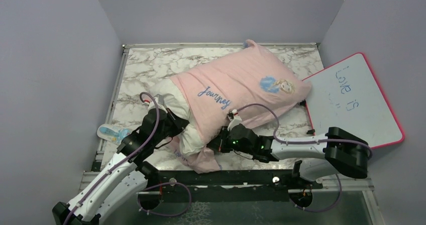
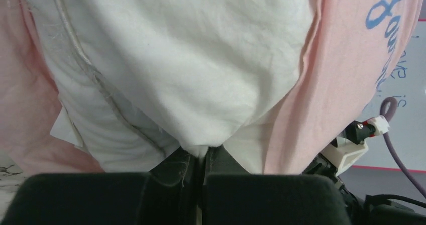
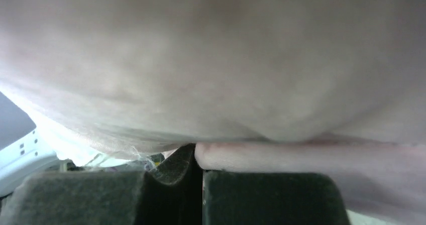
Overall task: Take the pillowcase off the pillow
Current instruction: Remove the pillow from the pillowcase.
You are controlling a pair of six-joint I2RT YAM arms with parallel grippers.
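The pillowcase (image 1: 241,87), pale pink side up with "Journey" in blue, lies diagonally across the table and covers most of the pillow. The white pillow (image 1: 173,97) sticks out of its near-left open end. My left gripper (image 1: 177,123) is shut on a pinch of the white pillow fabric (image 2: 176,59), with the pink pillowcase (image 2: 331,84) beside it. My right gripper (image 1: 217,143) is at the pillowcase's near edge, shut on a fold of pink cloth (image 3: 226,59) that fills its view. The blue printed side is mostly in view.
A pink-framed whiteboard (image 1: 354,102) leans at the right, close to the pillow's far corner. A small blue and white object (image 1: 111,133) lies at the table's left edge. The marbled tabletop (image 1: 145,64) is walled on three sides.
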